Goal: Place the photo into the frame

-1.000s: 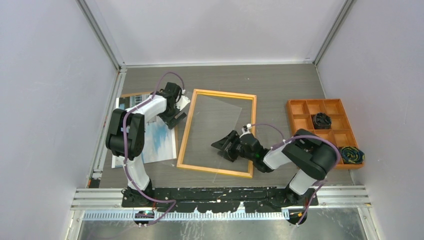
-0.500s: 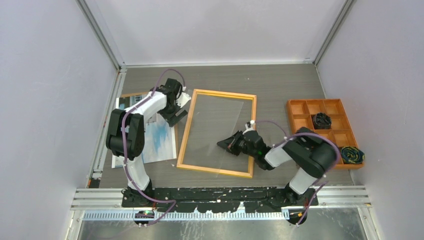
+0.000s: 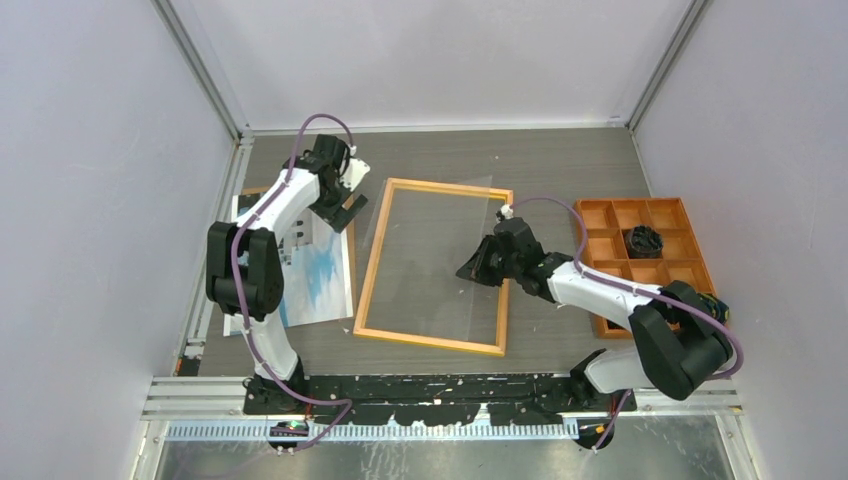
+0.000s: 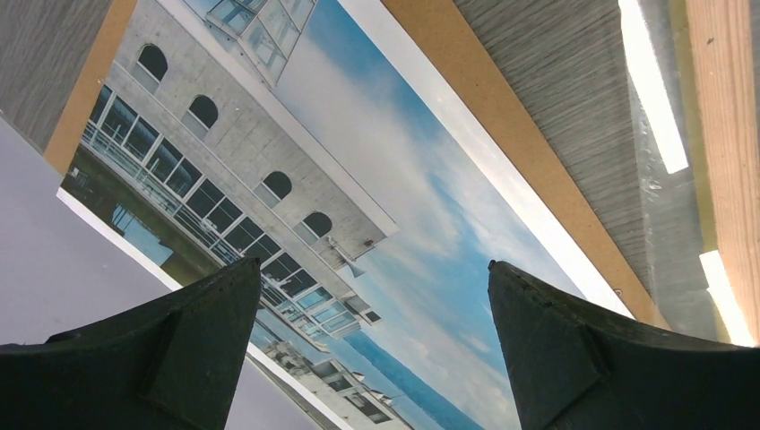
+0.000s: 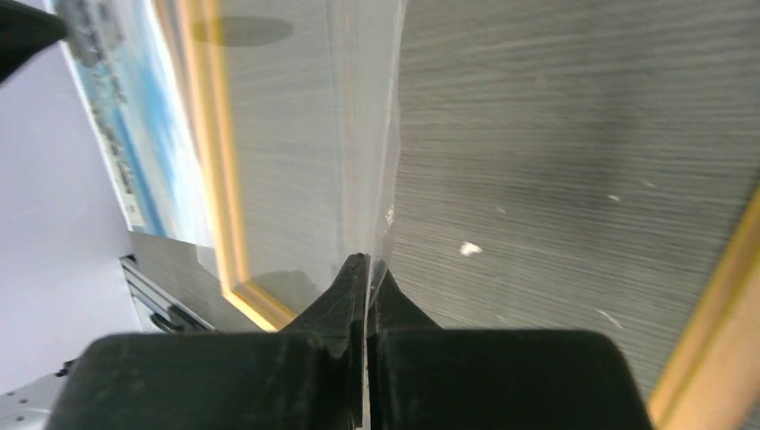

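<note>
The photo [image 3: 318, 282] of sky and buildings lies face up at the left on a brown backing board [image 3: 262, 189], printed side filling the left wrist view [image 4: 385, 179]. My left gripper [image 3: 346, 207] hovers open over its far end [image 4: 372, 264], nothing between the fingers. The frame [image 3: 368, 270] lies flat mid-table, wood-coloured side up. A clear sheet [image 3: 430, 250] lies over it. My right gripper [image 3: 478, 268] is shut on that sheet's right edge [image 5: 369, 260], and the sheet [image 5: 358, 134] runs away from the fingertips, with the frame rail [image 5: 211, 179] beyond.
An orange compartment tray [image 3: 640, 201] stands at the right with a black item [image 3: 644, 240] in one cell and another [image 3: 701, 311] at its near corner. The enclosure walls close in on the left, back and right. The frame's wooden rail [image 4: 730, 134] runs right of the board.
My right gripper closed on the clear sheet and moved from the frame's middle to its right rail. The left gripper opened wider and drew back toward the far left.
</note>
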`<state>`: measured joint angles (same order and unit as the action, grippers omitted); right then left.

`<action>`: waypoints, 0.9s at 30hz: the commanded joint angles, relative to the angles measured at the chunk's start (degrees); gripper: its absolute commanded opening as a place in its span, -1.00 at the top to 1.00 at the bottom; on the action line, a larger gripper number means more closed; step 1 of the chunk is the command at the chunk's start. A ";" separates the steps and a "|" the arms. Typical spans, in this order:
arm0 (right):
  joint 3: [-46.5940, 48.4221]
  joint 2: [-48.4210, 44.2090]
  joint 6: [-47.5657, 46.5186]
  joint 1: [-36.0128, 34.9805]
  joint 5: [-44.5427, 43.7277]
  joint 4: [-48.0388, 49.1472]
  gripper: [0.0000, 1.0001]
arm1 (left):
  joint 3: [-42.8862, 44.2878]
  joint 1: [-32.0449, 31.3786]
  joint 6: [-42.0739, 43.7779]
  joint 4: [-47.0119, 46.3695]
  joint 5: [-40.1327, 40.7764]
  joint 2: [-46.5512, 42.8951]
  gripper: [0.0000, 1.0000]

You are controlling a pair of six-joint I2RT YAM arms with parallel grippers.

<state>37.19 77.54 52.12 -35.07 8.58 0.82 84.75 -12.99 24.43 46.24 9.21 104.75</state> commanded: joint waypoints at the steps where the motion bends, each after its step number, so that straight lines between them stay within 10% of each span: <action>1: 0.03 1.29 -4.92 2.64 7.08 -6.54 0.98 | 1.34 -0.01 -1.04 0.59 -0.56 -1.55 -0.99; 27: 0.89 2.04 -6.87 10.21 9.00 -6.75 0.98 | -1.41 -0.01 -0.94 -1.24 -2.25 -1.40 -0.97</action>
<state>37.06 80.53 47.77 -25.82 18.90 -4.99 83.11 -13.02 24.21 45.93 8.03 104.75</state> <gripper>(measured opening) 0.023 0.989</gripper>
